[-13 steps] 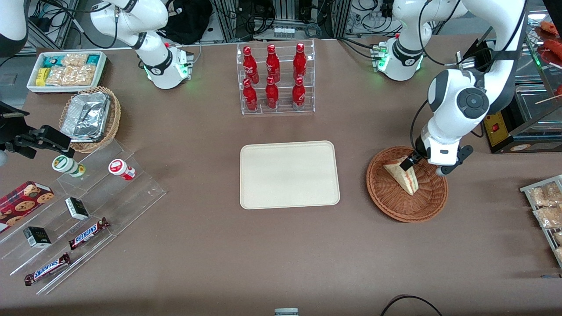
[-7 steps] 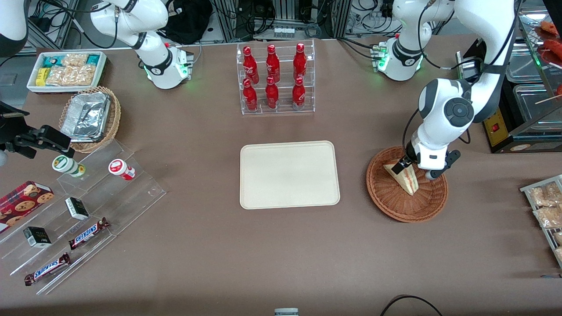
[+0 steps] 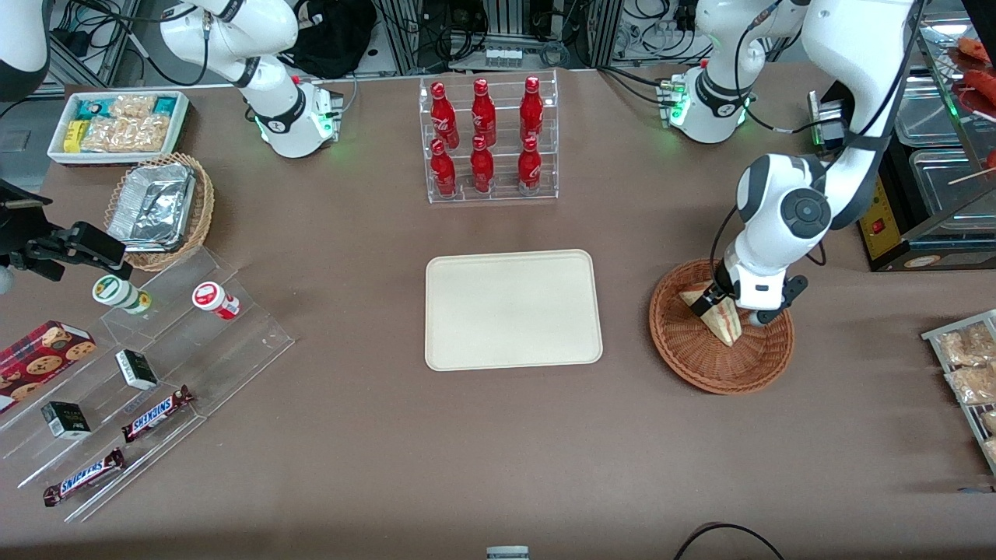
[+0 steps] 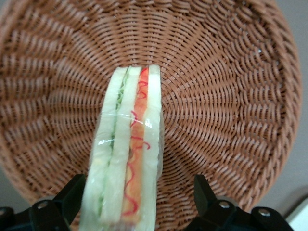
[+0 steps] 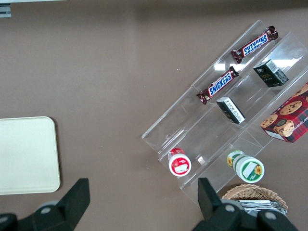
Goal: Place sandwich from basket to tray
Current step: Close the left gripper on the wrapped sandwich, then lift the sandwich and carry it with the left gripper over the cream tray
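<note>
Toward the working arm's end of the bench, near mid-depth: basket (image 3: 721,327) — round, shallow, reddish-brown wicker, resting flat on the bench surface.

Contents: one sandwich (image 3: 722,317), a plastic-wrapped triangular wedge standing on edge near the basket's middle, cut face up. The wrist view shows its layers plainly (image 4: 126,163): pale bread, green filling, red filling. Standing this way it offers two broad bread faces to a two-finger grip.

Tool (image 3: 727,305): still coming down above the basket, fingers spread wide to straddle the wedge. One fingertip (image 4: 72,195) lines up just beside one bread face; the other fingertip (image 4: 204,192) stands well clear of the opposite face. Nothing is gripped yet. The straddle reads as set-up for a squeeze across the wedge's thickness, where soft bread gives least trouble.

Tray (image 3: 513,309): cream-beige, rounded corners, low rim, lying flat at the middle of the bench, apart from the basket and toward the parked arm's end of it; nothing on it. Its position suggests a short sideways carry.

Status, as judged: pre-grasp; lift, transfer and release not yet done.
</note>
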Controlling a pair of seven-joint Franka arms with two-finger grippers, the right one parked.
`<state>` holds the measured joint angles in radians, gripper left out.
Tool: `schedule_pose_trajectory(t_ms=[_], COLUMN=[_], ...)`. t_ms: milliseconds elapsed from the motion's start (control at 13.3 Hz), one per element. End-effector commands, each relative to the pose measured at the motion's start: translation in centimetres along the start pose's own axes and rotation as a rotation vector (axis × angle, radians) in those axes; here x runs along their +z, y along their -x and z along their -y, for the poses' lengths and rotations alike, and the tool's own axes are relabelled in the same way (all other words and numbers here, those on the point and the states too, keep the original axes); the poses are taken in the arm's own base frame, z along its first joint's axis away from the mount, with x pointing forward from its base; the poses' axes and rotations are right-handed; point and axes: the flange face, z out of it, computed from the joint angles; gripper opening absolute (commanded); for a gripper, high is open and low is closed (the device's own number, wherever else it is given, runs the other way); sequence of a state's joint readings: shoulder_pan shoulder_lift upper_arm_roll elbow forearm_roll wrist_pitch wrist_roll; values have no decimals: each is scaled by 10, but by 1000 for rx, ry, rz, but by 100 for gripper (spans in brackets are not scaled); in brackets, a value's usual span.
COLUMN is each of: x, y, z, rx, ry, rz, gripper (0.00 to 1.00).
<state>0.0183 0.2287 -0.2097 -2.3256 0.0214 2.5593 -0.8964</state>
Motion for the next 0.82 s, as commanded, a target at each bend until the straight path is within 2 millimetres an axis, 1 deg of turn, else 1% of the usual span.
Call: schedule_pose_trajectory(t_ms=[0,75,150,225,375,525,600,675,750], x=[1,1,-2,-10,-37,-83,-109,-132,-159], y=[-4,-4,-5,-10,-12,-11,-9,0,10], z=[-1,0,3,9,11,4,-6,-22,-43], rx=[-2,39,79,76,73,79,88,114,148], ry=[9,-1,-11,-25,-57,-105,-125,-147,-159], rz=[-4,2,7,12,24,49,62,75,83], gripper=[37,16,12,12,11,12,11,11,11])
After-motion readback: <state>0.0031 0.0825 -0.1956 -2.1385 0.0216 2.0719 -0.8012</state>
